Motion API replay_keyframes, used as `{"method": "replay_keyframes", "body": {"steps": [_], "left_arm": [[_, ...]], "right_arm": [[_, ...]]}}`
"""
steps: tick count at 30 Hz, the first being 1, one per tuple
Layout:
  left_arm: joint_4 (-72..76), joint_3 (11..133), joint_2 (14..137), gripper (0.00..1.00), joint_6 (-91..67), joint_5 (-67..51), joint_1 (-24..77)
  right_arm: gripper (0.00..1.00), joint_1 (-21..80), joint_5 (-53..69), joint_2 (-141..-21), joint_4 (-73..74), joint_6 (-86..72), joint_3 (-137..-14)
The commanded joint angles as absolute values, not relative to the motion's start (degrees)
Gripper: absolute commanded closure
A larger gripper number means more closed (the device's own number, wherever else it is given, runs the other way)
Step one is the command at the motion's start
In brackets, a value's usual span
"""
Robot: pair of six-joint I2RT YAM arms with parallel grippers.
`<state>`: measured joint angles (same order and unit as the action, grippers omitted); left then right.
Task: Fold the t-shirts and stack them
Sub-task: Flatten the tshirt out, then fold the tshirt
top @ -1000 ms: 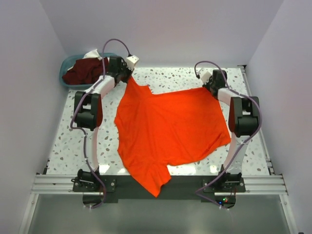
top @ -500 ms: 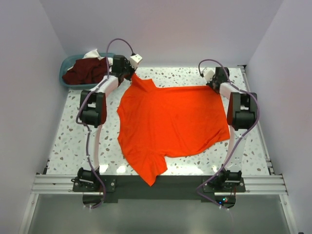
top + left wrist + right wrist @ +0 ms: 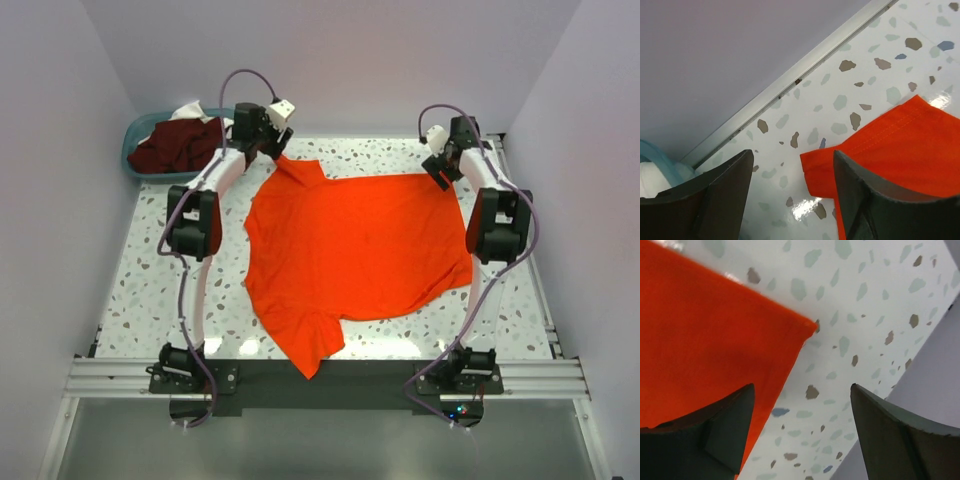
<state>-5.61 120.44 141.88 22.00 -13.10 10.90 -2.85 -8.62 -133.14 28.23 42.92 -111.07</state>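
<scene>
I am seeing the orange shirt lying spread on the table; the left gripper is hanging wide open over its far left corner, gripping nothing; the right gripper is gaping likewise over the far right corner; maroon shirts are sitting in the basket.

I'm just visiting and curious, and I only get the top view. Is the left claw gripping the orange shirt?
Observer: No. The left wrist view shows the left gripper open, with a corner of the shirt lying flat on the table beneath it.
Operator: And the other claw?
Observer: Its wrist view shows the right gripper open too, with another shirt corner lying loose on the table.
</scene>
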Motion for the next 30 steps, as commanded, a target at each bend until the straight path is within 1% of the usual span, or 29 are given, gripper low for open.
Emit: {"method": "replay_keyframes", "body": {"steps": [1, 2, 3, 4, 5, 6, 8, 9, 10, 12, 16, 19, 30], "left_arm": [[-12.63, 122.27, 129.83, 0.29, 21.0, -17.3, 10.81], [-17.62, 120.6, 125.46, 0.29, 21.35, -20.01, 10.72], [-19.67, 115.71, 123.16, 0.29, 22.31, -21.52, 10.72], [-23.95, 113.14, 118.7, 0.29, 22.93, -25.36, 10.72], [-25.65, 110.24, 116.56, 0.29, 23.37, -26.88, 10.72], [-27.06, 104.04, 114.45, 0.29, 23.73, -28.11, 10.81], [-30.04, 98.38, 109.37, 0.32, 23.64, -31.09, 10.81], [-30.75, 93.13, 107.86, 0.32, 23.9, -31.72, 10.81], [-31.37, 90.55, 106.45, 0.32, 23.91, -32.16, 10.81], [-31.55, 84.76, 103.46, 0.34, 23.64, -32.34, 10.81], [-30.42, 77.97, 100.9, 0.34, 22.07, -30.85, 10.9], [-29.54, 75.15, 100.55, 0.34, 21.45, -30.59, 10.99], [-28.39, 75.67, 104.32, 0.34, 20.13, -28.74, 11.34]], "right_arm": [[0.2, -4.74, 1.21, -122.36, 46.89, 44.02, -114.78], [0.2, -4.83, 2.97, -121.04, 55.72, 46.12, -114.79], [0.2, -4.83, 4.64, -119.02, 59.73, 48.4, -114.0], [0.22, -4.92, 5.79, -118.05, 67.6, 49.47, -113.56], [0.24, -5.01, 6.32, -117.17, 70.63, 50.35, -112.6], [0.26, -5.01, 6.5, -116.29, 72.93, 50.8, -109.72], [0.3, -4.92, 6.77, -113.48, 77.41, 51.76, -106.28], [0.37, -5.01, 5.98, -111.9, 77.17, 51.42, -101.56], [0.43, -5.01, 2.93, -109.62, 74.56, 50.81, -98.99], [0.55, -5.18, 0.18, -108.9, 73.04, 46.7, -94.85], [0.56, -6.06, 1.4, -110.04, 75.93, 37.98, -93.34], [0.56, -6.06, 2.11, -110.13, 74.62, 32.53, -91.85], [0.55, -6.24, 0.18, -114.78, 70.14, 27.6, -87.19]]}}
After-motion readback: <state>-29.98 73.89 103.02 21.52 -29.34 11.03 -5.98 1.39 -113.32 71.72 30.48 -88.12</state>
